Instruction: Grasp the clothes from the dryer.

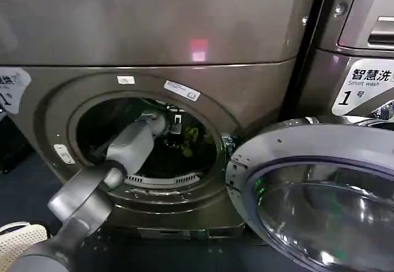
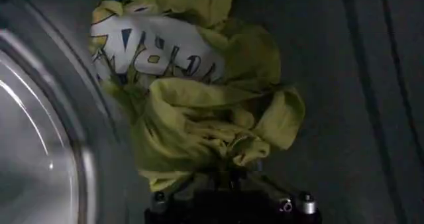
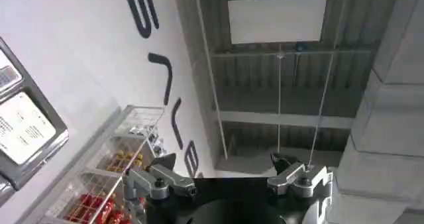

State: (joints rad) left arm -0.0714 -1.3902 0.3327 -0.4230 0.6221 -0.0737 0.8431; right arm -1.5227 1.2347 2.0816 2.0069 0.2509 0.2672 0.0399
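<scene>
Right now we stand in front of the big bronze-grey dryer (image 1: 184, 32) with a small red light on its front and a round mouth. Its round glass door (image 1: 314, 192) hangs open on our right side. Next to it is another grey machine with a white "Smart wash 1" label (image 1: 363, 90). Low on our left sits a white mesh basket (image 1: 18, 238) on the dark floor (image 1: 24, 186).

Our left arm reaches forward and up through the round mouth, deep into the dark drum. Our left gripper (image 1: 175, 130) is inside, right beside the small yellow-green bundle of soft clothes (image 1: 189, 138). In the left wrist view the clothes (image 2: 199, 106) lie crumpled on the drum wall, with a white printed patch on top. The gripper (image 2: 228, 179) touches the near edge of the cloth, and we cannot tell how its fingers stand.

Our right gripper (image 3: 225, 172) points up at a grey ceiling, beside a white wall and a wire shelf (image 3: 106, 179). Its fingers are spread wide with nothing between them.
</scene>
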